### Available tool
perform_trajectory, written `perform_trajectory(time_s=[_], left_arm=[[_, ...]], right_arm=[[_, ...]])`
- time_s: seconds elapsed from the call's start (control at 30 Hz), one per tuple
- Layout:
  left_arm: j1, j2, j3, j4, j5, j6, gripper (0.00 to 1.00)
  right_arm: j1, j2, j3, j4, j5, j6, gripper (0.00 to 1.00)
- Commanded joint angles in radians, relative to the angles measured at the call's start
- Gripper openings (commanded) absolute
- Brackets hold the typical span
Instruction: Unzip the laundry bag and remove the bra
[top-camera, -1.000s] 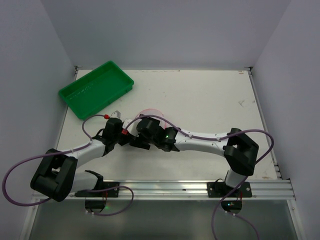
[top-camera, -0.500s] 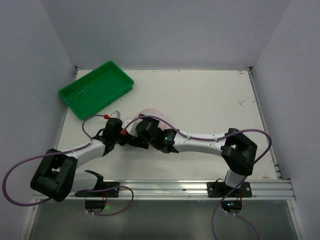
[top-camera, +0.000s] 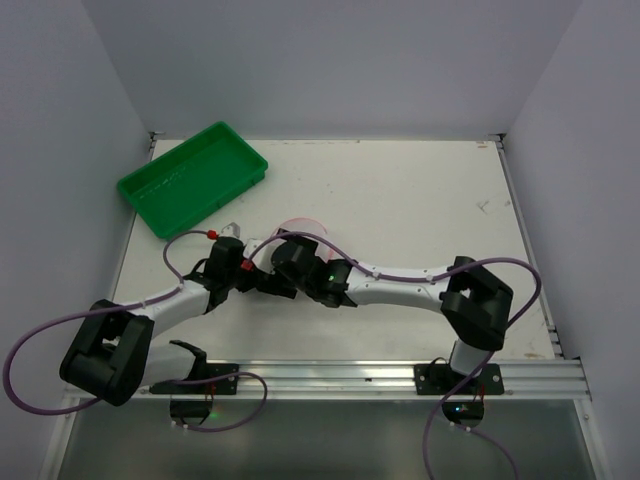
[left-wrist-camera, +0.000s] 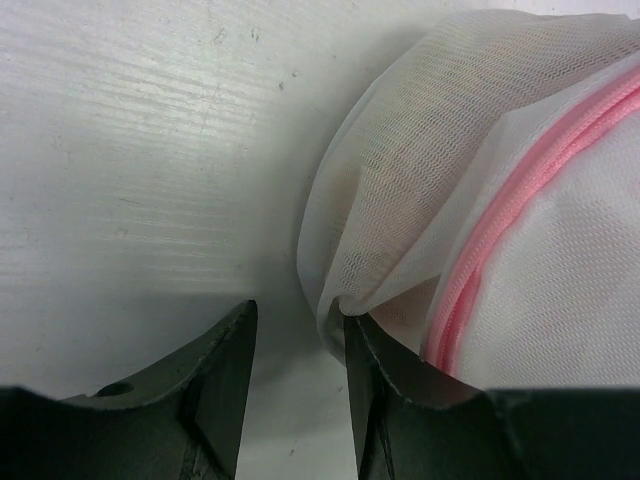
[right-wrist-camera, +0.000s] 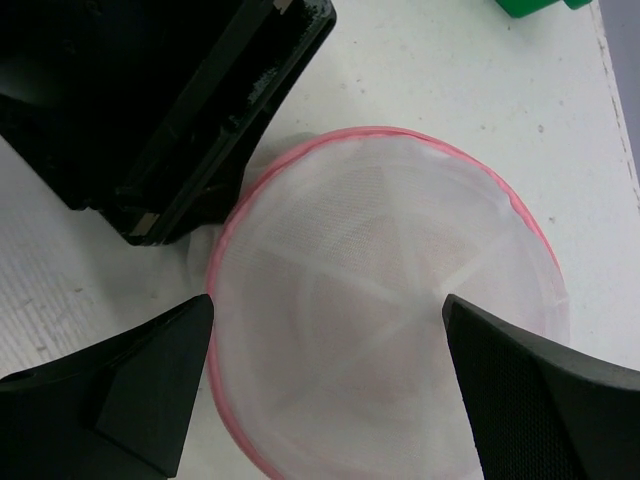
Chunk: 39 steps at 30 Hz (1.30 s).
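Mesh, white and translucent, is seen bunched into a fold against the inner face of one left finger at the near edge of the left wrist view. The left gripper is held partly parted, bare table shows in the gap, and nothing is clamped between its jaws. Just beyond, the pink zipper trim is traced diagonally across the laundry bag, which is lying on the table between the two wrists. In the right wrist view the right gripper is seen spread wide above the bag, one finger to each side, with no contact evident. The bra is not made out as a separate shape. Only a faint warm tint is noted through the mesh, so it is judged to be inside, the visible rim appearing closed. No zipper pull can be found in any view. The step in hand is judged to be anchoring the bag ahead of unzipping. To be done well, the fold should be taken between both left fingers rather than nudged by one, with the trim preferred as a firmer hold than loose mesh. The pull should be located before the right jaws are narrowed, then drawn along the rim, not upward, lest the light pouch be dragged. Farther off, the green tray is noted at the far left corner, well apart.
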Motion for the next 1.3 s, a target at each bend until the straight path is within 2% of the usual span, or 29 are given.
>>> perform_trajectory(time_s=[0.0,0.37,0.6,0.9,1.07,1.27], left_arm=[[0.005,-0.007,-0.008,-0.039,-0.034,0.032,0.44],[0.005,-0.004,-0.008,-0.035,-0.040,0.032,0.43],[0.005,0.029,-0.016,-0.050,-0.046,0.020,0.41],[0.005,0.059,-0.025,-0.053,-0.072,0.005,0.38],[0.005,0.062,-0.028,-0.058,-0.080,0.002,0.37],[0.005,0.064,-0.028,-0.056,-0.080,-0.001,0.37]], right_arm=[[0.019,-0.085,-0.018,-0.007,-0.057,0.035,0.99],[0.032,0.016,-0.004,0.016,0.036,-0.004,0.99],[0.026,0.055,-0.004,0.191,0.210,-0.074,0.99],[0.005,-0.011,0.001,0.220,0.285,-0.051,0.99],[-0.046,-0.098,-0.015,0.155,0.314,0.056,0.98],[-0.147,-0.267,-0.064,-0.023,0.302,0.381,0.98]])
